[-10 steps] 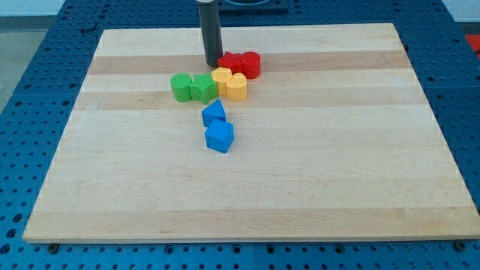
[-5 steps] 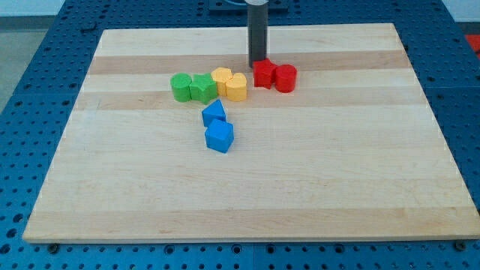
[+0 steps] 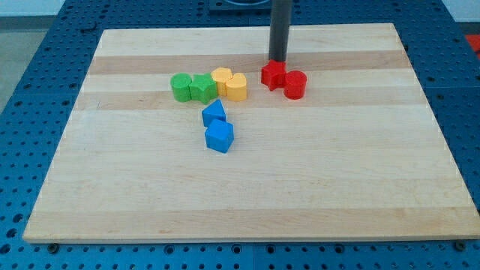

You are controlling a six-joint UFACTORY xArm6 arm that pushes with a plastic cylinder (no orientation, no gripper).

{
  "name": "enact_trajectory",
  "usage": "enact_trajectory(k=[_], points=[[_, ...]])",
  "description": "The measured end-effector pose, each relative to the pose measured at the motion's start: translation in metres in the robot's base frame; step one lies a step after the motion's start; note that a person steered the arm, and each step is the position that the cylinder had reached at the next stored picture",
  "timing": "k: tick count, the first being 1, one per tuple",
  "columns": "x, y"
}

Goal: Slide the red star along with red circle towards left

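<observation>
Red star (image 3: 273,75) lies just below my tip (image 3: 278,60), the tool's lower end, touching or nearly touching it on the star's upper edge. Red circle (image 3: 295,85) sits against the star, below and to the view's right of the tool. Both rest on the wooden surface (image 3: 247,180). Yellow blocks (image 3: 230,84) lie to the view's left of the tool and slightly lower, the green blocks (image 3: 192,88) beyond them; the two blue blocks (image 3: 217,126) are well below and to the left.

Step in hand, as judged: the push, already under way, sliding star and circle together towards the view's right. The leftward slide asked for runs towards the view's right, so the next move would likely carry the pair further that way. The yellow blocks stand behind, out of that path.

Pose: the rod descends nearly upright from the view's top edge. It has nothing to clench; it grasps nothing and only bears against blocks.
</observation>
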State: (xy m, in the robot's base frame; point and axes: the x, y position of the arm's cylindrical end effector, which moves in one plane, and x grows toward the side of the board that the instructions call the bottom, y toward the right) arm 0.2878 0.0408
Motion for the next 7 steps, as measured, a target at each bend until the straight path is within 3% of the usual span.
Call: enact_trajectory(k=[7], points=[[0.072, 0.005]])
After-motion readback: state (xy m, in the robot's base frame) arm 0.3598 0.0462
